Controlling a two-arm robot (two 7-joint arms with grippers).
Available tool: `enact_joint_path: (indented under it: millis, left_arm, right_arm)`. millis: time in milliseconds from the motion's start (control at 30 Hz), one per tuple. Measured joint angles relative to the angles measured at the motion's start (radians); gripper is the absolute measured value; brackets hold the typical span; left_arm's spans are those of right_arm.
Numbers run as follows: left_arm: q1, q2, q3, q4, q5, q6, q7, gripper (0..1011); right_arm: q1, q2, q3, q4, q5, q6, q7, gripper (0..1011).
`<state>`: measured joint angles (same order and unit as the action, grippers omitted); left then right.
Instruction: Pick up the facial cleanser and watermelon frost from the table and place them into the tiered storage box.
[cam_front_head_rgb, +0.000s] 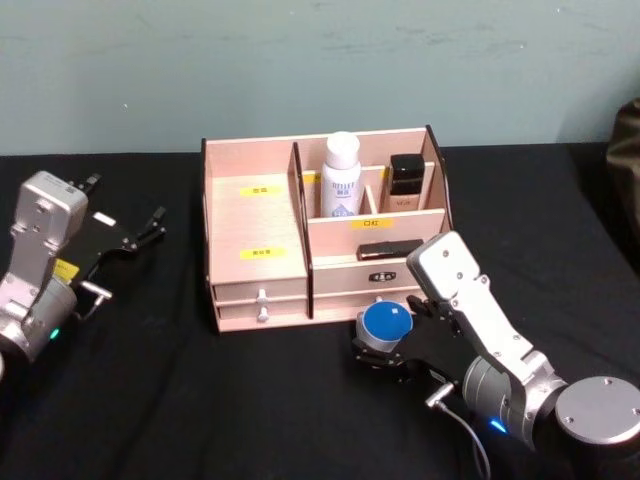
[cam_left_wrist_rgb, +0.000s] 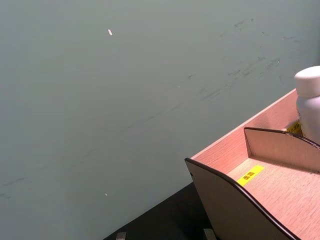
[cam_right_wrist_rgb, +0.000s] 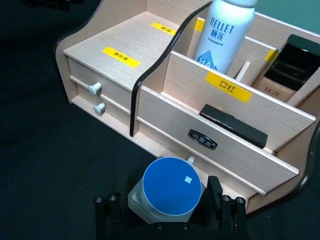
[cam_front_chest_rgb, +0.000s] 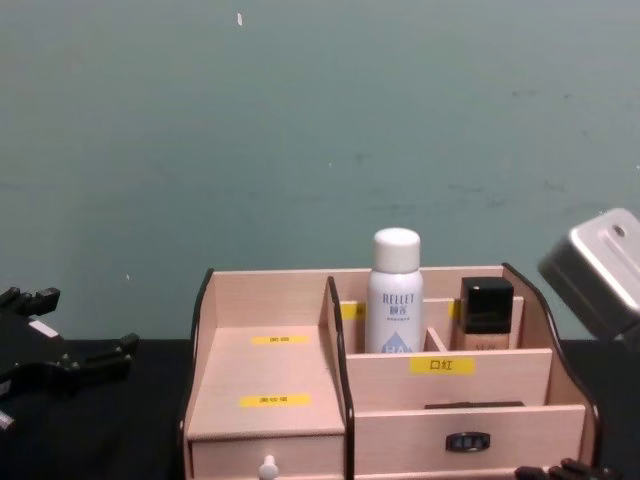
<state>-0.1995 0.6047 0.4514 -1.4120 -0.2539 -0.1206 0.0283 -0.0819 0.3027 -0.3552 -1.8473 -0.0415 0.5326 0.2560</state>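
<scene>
The tiered storage box (cam_front_head_rgb: 258, 215) stands mid-table, pale wood with yellow labels and knobbed drawers. A white RELLET bottle, the facial cleanser (cam_front_head_rgb: 341, 176), stands upright in its rear middle compartment (cam_right_wrist_rgb: 224, 35) (cam_front_chest_rgb: 395, 290). The watermelon frost (cam_front_head_rgb: 386, 324), a small grey jar with a round blue lid (cam_right_wrist_rgb: 171, 186), is just in front of the box's lower right drawer. My right gripper (cam_front_head_rgb: 385, 347) (cam_right_wrist_rgb: 167, 212) is open around it, one finger on each side. Whether the jar touches the table I cannot tell. My left gripper (cam_front_head_rgb: 115, 262) (cam_front_chest_rgb: 65, 335) rests open at the far left, holding nothing.
A beige bottle with a black cap (cam_front_head_rgb: 405, 180) stands in the rear right compartment, and a flat black item (cam_front_head_rgb: 388, 249) lies in the tier below it. The black tablecloth (cam_front_head_rgb: 200, 400) has free room to the left and in front of the box. A grey-green wall (cam_front_chest_rgb: 300, 120) runs behind.
</scene>
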Motion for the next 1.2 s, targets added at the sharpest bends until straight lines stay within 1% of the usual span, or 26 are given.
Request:
enact_joint_path:
  millis: [167, 433, 533, 900, 1033, 1100, 1133, 1200]
  left_arm:
    - [0.000, 0.000, 0.000, 0.000, 0.000, 0.000, 0.000, 1001]
    - [0.000, 0.000, 0.000, 0.000, 0.000, 0.000, 0.000, 1001]
    - [0.000, 0.000, 0.000, 0.000, 0.000, 0.000, 0.000, 1001]
    - [0.000, 0.000, 0.000, 0.000, 0.000, 0.000, 0.000, 1001]
    - [0.000, 0.000, 0.000, 0.000, 0.000, 0.000, 0.000, 1001]
    - [0.000, 0.000, 0.000, 0.000, 0.000, 0.000, 0.000, 1001]
    - [0.000, 0.000, 0.000, 0.000, 0.000, 0.000, 0.000, 1001]
    - [0.000, 0.000, 0.000, 0.000, 0.000, 0.000, 0.000, 1001]
  right_arm:
    - [0.007, -0.015, 0.000, 0.018, -0.011, -0.008, 0.013, 1002]
    - [0.009, -0.027, 0.004, 0.031, -0.027, -0.012, 0.026, 1002]
    - [0.009, -0.030, 0.005, 0.032, -0.035, -0.014, 0.029, 1002]
    - [0.009, -0.029, 0.005, 0.032, -0.034, -0.014, 0.028, 1000]
    - [0.009, -0.028, 0.005, 0.031, -0.033, -0.014, 0.027, 903]
    - [0.009, -0.028, 0.005, 0.031, -0.033, -0.014, 0.027, 870]
    - [0.009, -0.028, 0.005, 0.031, -0.032, -0.014, 0.027, 818]
    - [0.009, -0.028, 0.004, 0.031, -0.032, -0.014, 0.027, 787]
